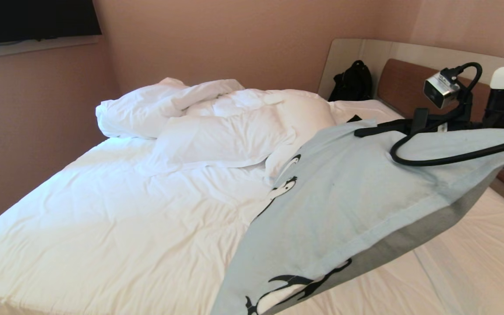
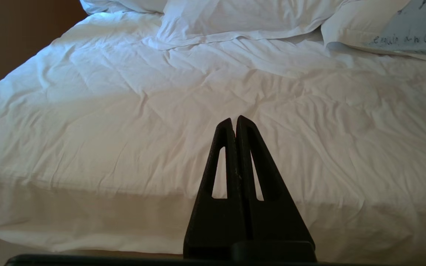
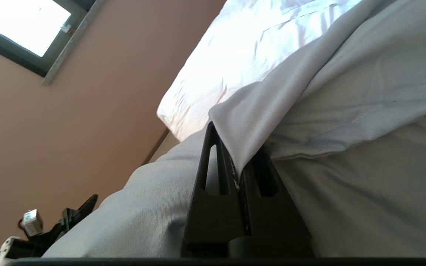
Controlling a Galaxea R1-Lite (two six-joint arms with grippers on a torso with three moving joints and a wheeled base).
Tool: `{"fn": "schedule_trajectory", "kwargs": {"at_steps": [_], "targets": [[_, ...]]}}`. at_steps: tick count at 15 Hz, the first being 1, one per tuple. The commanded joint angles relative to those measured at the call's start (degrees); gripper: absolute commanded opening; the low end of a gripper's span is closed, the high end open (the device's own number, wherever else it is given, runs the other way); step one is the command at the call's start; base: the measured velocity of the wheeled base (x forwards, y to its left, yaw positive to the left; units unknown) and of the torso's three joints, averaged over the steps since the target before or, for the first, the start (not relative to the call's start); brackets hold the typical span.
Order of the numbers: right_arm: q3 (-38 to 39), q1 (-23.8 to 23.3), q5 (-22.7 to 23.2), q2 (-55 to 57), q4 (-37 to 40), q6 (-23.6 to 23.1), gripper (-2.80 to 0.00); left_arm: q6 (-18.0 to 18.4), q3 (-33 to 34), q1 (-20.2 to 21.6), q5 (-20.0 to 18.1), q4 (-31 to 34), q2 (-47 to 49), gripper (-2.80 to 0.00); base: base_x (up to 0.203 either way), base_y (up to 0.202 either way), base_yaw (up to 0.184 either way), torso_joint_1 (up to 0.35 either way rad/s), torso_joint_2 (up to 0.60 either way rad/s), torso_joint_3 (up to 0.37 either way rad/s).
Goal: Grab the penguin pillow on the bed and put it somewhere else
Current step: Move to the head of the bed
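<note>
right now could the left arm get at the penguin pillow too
Probably not without moving: the left gripper, fingers shut, sits at the bed's near edge, and the penguin pillow hangs far across in the right gripper.

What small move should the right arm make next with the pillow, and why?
Probably carry it sideways toward the bare sheet. The right gripper is shut on the penguin pillow by its edge, and it hangs tilted over the bed, so it is lifted and already moving. The left gripper is shut, idle.
</note>
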Motion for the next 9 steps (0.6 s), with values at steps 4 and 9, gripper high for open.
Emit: {"fn": "schedule_trajectory", "kwargs": {"at_steps": [4,9], "targets": [[-1.32,-10.59,1.46,1.72,-0.55,-2.78,-2.8,-0.04,0.09,0.02,-0.01,0.02,-0.02,-2.8,0.0,0.0,0.0,0.0,0.0,0.0],[-4.47,-21.54,7.59,5.21,-0.86,-3.42,-2.8,0.0,0.09,0.02,-0.01,0.02,-0.02,-2.8,0.0,0.0,0.0,0.0,0.0,0.0]]}}
